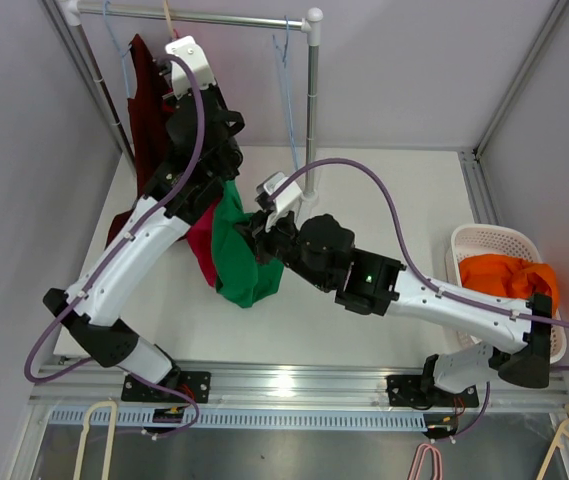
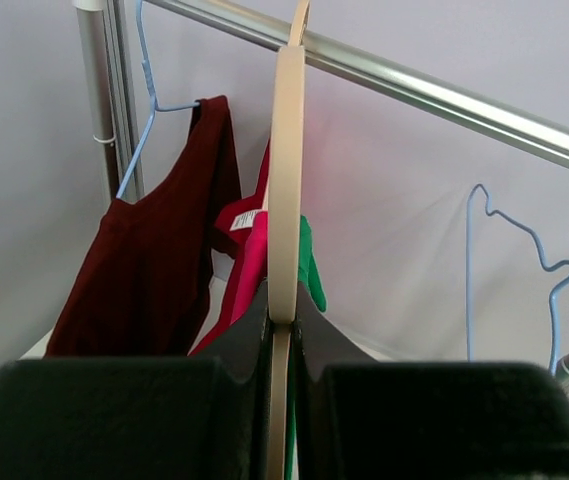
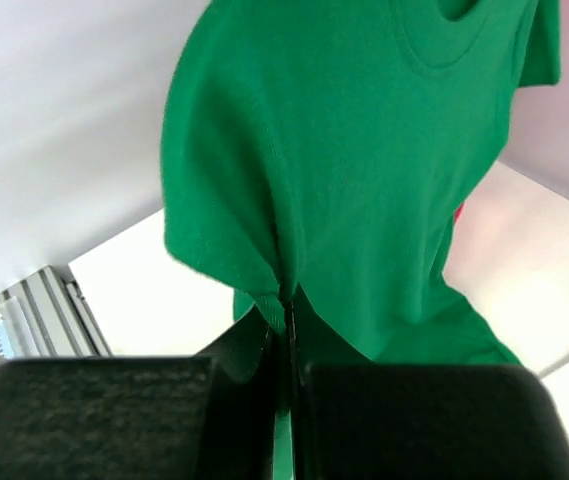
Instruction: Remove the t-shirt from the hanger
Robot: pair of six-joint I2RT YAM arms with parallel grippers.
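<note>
Fabric of the green t-shirt is pinched between the fingers of the right gripper, which have closed tight on a fold low on its side. The shirt hangs below the rail, against a pink-red garment. The left gripper is clamped shut on the beige hanger, which hooks over the rail beside a dark red top

Open counter: 1 to 2 o'clock, between rack post and basket. Obstructions:
- green t-shirt, centre
- maroon garment, 10 o'clock
- rail with blue hanger, 12 o'clock
- basket, 3 o'clock
</note>
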